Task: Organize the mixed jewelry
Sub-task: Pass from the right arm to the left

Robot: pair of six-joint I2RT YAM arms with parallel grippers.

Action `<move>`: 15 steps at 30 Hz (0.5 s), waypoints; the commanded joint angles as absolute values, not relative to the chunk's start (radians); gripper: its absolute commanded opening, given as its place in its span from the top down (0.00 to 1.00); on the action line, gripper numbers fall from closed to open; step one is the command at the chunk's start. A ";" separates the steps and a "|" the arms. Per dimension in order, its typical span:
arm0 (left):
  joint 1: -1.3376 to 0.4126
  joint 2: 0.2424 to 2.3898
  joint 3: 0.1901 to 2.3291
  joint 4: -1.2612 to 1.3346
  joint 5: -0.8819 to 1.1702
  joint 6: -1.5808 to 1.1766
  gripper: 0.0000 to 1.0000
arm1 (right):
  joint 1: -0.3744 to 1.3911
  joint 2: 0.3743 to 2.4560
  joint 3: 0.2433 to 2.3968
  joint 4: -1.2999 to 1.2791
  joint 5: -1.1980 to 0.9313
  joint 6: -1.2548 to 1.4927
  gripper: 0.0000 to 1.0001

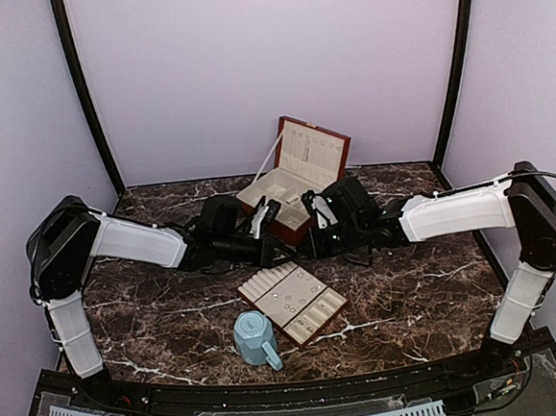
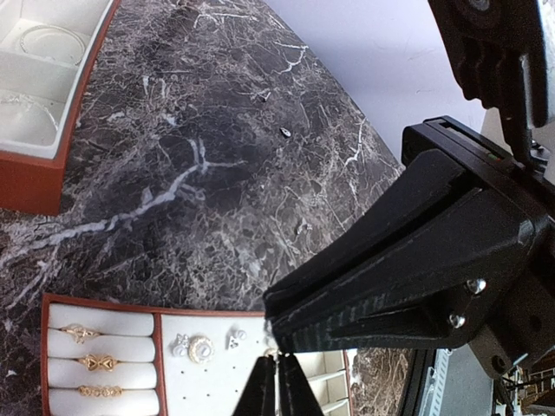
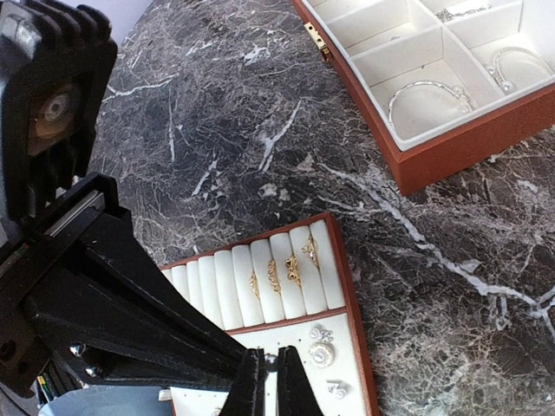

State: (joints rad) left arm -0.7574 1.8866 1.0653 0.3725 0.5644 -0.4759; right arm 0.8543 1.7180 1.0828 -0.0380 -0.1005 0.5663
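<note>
Left gripper [image 2: 277, 390] and right gripper [image 3: 264, 386] both pinched shut, tips meeting over the tray [image 1: 315, 313] at centre frame; a tiny silvery speck [image 3: 271, 357] sits at the tips, held or not I cannot tell. Silvery studs [image 3: 322, 354] lie on the tray's flat panel, bottom centre; thin hoop [image 3: 425, 95] rests in a box [image 3: 451, 152] compartment, upper right

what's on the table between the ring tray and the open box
Only bare marble tabletop lies between the ring tray and the open box; the left wrist view shows it.
</note>
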 commanded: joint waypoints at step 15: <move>-0.767 1.801 0.972 0.450 0.508 -0.455 1.00 | 0.847 1.650 1.057 0.054 -0.104 0.624 0.71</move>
State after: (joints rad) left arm -0.7589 1.8801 1.0252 0.4000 0.5404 -0.4782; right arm 0.8547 1.7092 1.0790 -0.0170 -0.0975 0.5968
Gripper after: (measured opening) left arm 0.023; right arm 0.237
